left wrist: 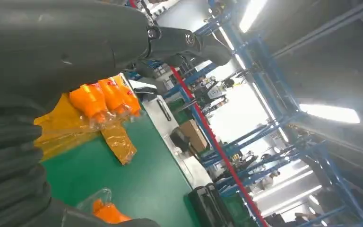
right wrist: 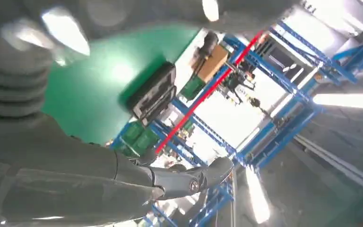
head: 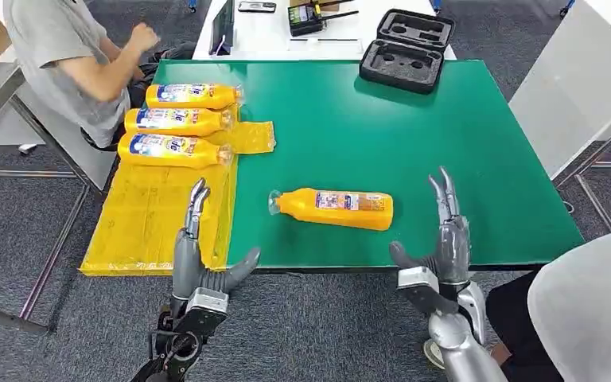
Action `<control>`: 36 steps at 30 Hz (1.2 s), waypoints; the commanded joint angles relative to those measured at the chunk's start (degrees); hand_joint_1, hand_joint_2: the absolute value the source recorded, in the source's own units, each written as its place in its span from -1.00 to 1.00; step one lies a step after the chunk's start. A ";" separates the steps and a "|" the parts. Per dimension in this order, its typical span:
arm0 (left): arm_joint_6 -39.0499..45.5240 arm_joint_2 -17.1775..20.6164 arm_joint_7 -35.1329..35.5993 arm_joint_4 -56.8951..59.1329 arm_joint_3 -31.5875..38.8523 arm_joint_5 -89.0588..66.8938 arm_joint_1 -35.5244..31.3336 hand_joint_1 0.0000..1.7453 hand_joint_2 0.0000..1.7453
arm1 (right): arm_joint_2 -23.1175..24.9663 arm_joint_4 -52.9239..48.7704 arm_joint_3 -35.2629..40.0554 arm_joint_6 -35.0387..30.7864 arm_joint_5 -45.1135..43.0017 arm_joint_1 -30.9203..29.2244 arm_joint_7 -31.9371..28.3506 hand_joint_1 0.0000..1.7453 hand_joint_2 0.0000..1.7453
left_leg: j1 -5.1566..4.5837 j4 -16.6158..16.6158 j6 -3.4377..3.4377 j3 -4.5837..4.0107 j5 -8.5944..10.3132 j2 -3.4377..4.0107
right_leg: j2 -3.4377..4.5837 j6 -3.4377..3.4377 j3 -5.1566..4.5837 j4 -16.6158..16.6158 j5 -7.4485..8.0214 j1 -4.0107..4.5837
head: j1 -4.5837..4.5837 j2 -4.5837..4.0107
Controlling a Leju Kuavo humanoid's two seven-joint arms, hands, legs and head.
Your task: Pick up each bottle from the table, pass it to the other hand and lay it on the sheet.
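Lower frame: left hand (head: 200,263) and right hand (head: 437,255) hover spread wide, empty. At centre, one bottle (head: 336,208) lies on the green table (head: 414,135). Upper left, three bottles (head: 181,122) rest on the yellow sheet (head: 147,219); the pick-up step is pending, and likely requires a right-hand grasp.

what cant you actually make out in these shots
- Label text on the bottle left on the table: too small, head view.
- That bottle in the left wrist view: mostly hidden by the left hand.
- Black case contents: blurred, right wrist view.
- Person at the table: cut by the edge.

Head view looks down on the green table (head: 414,151); wrist views skim it.
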 commanded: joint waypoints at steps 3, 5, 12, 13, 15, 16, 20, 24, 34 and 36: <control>-1.42 0.77 0.11 5.07 -1.86 -0.08 -2.86 -1.00 1.00 | 0.04 20.26 -5.86 8.48 0.09 -8.81 0.11 -1.00 1.00 | 0.06 -0.05 -0.06 0.16 -0.02 0.06 | 0.04 -0.06 0.18 -0.10 0.02 0.06 | 0.00 0.00; -1.46 0.50 0.11 5.46 -1.73 -0.01 -3.40 -1.00 1.00 | -0.36 22.29 -4.84 8.17 -0.28 -9.37 0.11 -1.00 1.00 | 0.09 -0.05 -0.10 0.21 -0.01 0.03 | 0.01 -0.10 0.25 -0.13 0.02 0.10 | 0.00 0.00; -1.33 0.54 0.11 5.97 -1.39 0.43 -4.11 -1.00 1.00 | -0.29 32.62 -3.66 8.35 -0.51 -13.00 0.11 -1.00 1.00 | 0.08 -0.03 -0.10 0.20 -0.04 0.03 | 0.02 -0.10 0.24 -0.09 -0.01 0.09 | 0.00 0.00; -1.37 0.37 0.11 6.53 -1.32 0.14 -4.56 -1.00 1.00 | -0.06 34.85 -3.54 8.49 -0.40 -13.97 0.11 -1.00 1.00 | 0.09 -0.04 -0.11 0.25 -0.06 0.02 | 0.01 -0.12 0.28 -0.10 -0.03 0.10 | 0.00 0.00; -1.52 0.30 0.11 6.73 -1.31 -0.03 -4.78 -1.00 1.00 | 0.11 36.30 -3.18 8.15 -0.19 -14.61 0.11 -1.00 1.00 | 0.10 -0.04 -0.10 0.25 -0.06 0.10 | 0.09 -0.11 0.27 -0.11 0.00 0.11 | 0.00 0.00; -1.80 0.37 0.11 6.87 -1.48 -0.03 -4.96 -1.00 1.00 | 0.19 38.88 -2.43 7.73 -0.24 -15.78 0.11 -1.00 1.00 | 0.15 0.00 -0.14 0.31 -0.11 0.13 | 0.12 -0.14 0.34 -0.10 -0.03 0.16 | -0.02 0.00; -1.64 0.54 0.11 7.68 -1.90 0.16 -5.62 -1.00 1.00 | 0.34 40.06 -0.58 5.78 -0.30 -16.79 0.11 -1.00 1.00 | 0.06 -0.02 -0.08 0.16 -0.03 0.09 | 0.09 -0.08 0.16 -0.05 0.01 0.07 | 0.00 0.00; -0.94 0.78 0.11 8.87 -2.47 1.07 -6.62 -1.00 1.00 | 0.49 40.36 1.76 4.11 0.53 -18.13 0.11 -1.00 1.00 | 0.07 0.00 -0.10 0.16 -0.05 0.11 | 0.11 -0.11 0.17 -0.03 0.01 0.08 | 0.00 0.00; -0.21 0.86 0.11 10.06 -3.51 2.38 -7.90 -1.00 1.00 | 0.36 43.36 3.25 2.99 1.69 -21.99 0.11 -1.00 1.00 | 0.05 0.01 -0.09 0.12 -0.04 0.10 | 0.09 -0.09 0.12 0.00 0.00 0.06 | 0.00 0.00; -0.17 0.99 0.11 10.35 -3.65 2.83 -8.23 -1.00 1.00 | 0.55 44.76 3.50 3.78 1.98 -23.04 0.11 -1.00 1.00 | 0.09 0.02 -0.12 0.18 -0.06 0.11 | 0.10 -0.12 0.19 -0.01 -0.01 0.10 | 0.00 0.00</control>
